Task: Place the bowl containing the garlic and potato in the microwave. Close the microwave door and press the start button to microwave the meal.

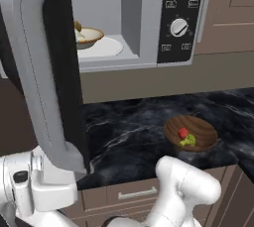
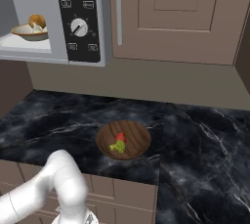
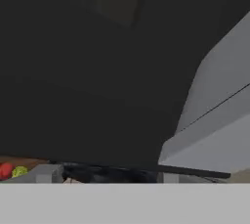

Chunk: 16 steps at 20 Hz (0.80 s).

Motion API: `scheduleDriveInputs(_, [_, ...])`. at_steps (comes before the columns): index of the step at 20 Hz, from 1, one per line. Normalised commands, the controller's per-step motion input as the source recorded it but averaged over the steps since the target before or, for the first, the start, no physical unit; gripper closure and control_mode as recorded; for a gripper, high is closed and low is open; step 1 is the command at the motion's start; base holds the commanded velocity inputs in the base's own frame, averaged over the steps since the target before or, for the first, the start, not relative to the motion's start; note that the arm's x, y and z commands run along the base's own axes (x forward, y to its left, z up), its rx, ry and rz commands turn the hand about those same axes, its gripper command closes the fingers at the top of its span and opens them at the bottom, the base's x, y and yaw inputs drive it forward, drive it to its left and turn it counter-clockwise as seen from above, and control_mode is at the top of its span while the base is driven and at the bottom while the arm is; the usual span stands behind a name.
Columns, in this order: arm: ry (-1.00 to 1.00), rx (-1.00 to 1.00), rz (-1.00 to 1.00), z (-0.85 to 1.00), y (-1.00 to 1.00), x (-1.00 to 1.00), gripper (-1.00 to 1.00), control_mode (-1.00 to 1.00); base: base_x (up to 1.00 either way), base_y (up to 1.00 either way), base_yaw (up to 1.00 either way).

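Inside microwave (image 1: 149,18), bowl (image 1: 88,36) on turntable; door (image 1: 42,72) open; gripper state unclear.

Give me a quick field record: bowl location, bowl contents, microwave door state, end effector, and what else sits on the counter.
bowl: inside the microwave, resting on the white turntable; bowl
contents: potato and garlic in the bowl
microwave door: open, swung toward the robot
end effector: close behind the door's dark window, jaws not discernible
counter: dark wooden bowl with red and green food on black marble counter
remaining: close door, press start
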Motion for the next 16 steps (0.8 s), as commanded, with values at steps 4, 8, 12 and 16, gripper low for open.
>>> scheduleDriveInputs(4, [0.41,0.17,0.03,0.92,-0.94,0.38,-1.0,-1.0,0.0,0.0,0.0])
scheduleDriveInputs(8, [0.44,0.17,0.03,0.96,-0.9,0.46,-1.0,-1.0,0.0,0.0,0.0])
scheduleDriveInputs(12, [0.48,0.16,0.02,1.0,-0.85,0.48,-1.0,-1.0,0.0,0.0,0.0])
scheduleDriveInputs(16, [0.5,0.16,0.05,1.0,-0.88,0.51,-1.0,-1.0,0.0,0.0,0.0])
